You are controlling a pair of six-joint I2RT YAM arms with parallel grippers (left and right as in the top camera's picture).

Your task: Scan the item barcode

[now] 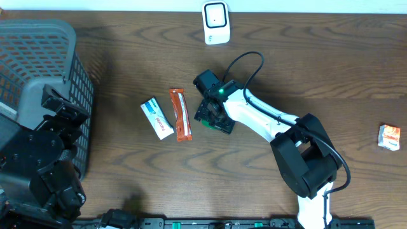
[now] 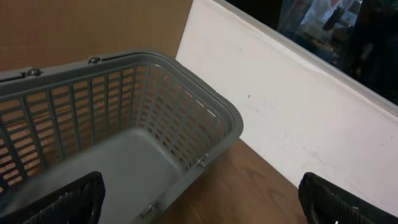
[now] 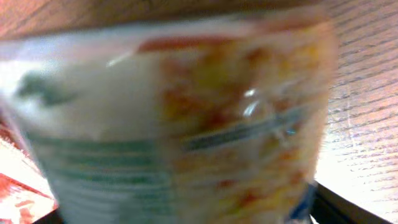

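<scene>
The item, a packet printed in white, green and orange (image 3: 186, 118), fills the right wrist view, blurred and very close. In the overhead view its dark green edge (image 1: 219, 125) shows at the table's middle under my right gripper (image 1: 213, 113), which stands down over it. The packet spans the gap between the jaws; only a dark fingertip (image 3: 354, 208) shows at its right edge, so the grip is unclear. The white scanner (image 1: 216, 23) stands at the far edge. My left gripper (image 2: 205, 211) hangs open and empty beside the basket.
A grey mesh basket (image 1: 38, 63) (image 2: 155, 81) stands at the far left. A white-and-blue packet (image 1: 157, 118) and an orange bar (image 1: 180, 114) lie left of the right gripper. A small orange-and-white packet (image 1: 389, 137) lies at the far right.
</scene>
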